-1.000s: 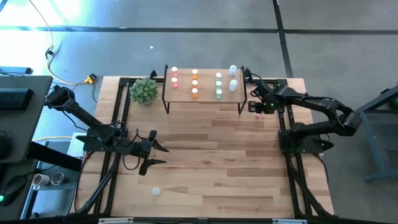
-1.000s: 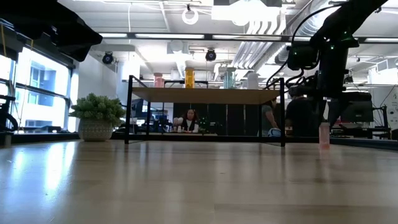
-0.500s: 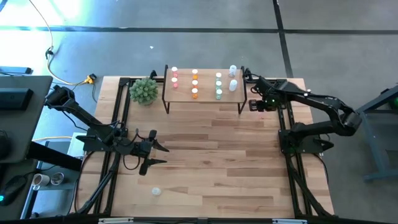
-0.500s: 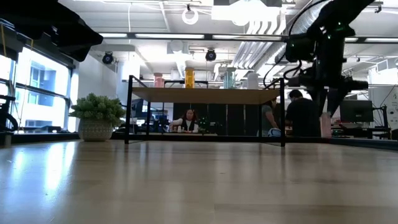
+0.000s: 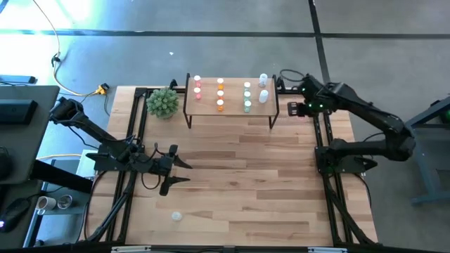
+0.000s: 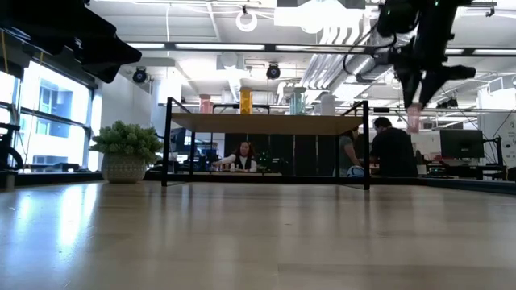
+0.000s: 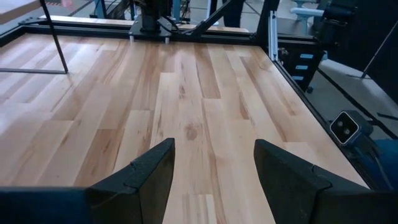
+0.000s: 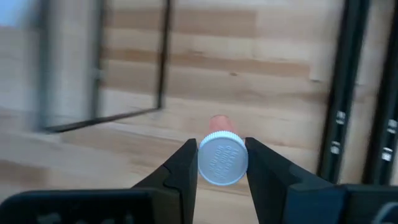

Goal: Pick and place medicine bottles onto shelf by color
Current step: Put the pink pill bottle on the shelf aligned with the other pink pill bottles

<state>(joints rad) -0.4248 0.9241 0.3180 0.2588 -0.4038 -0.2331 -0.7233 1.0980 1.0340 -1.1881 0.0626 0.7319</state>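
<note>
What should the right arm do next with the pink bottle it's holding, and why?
Probably carry it sideways over the shelf toward the pink row at its far left end. The right gripper is shut on the pink bottle and holds it off the table beside the shelf's right end, about level with the top, while the left gripper waits open.

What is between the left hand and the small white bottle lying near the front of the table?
Only bare wooden tabletop. The high view shows nothing between the open left hand and the white bottle.
</note>
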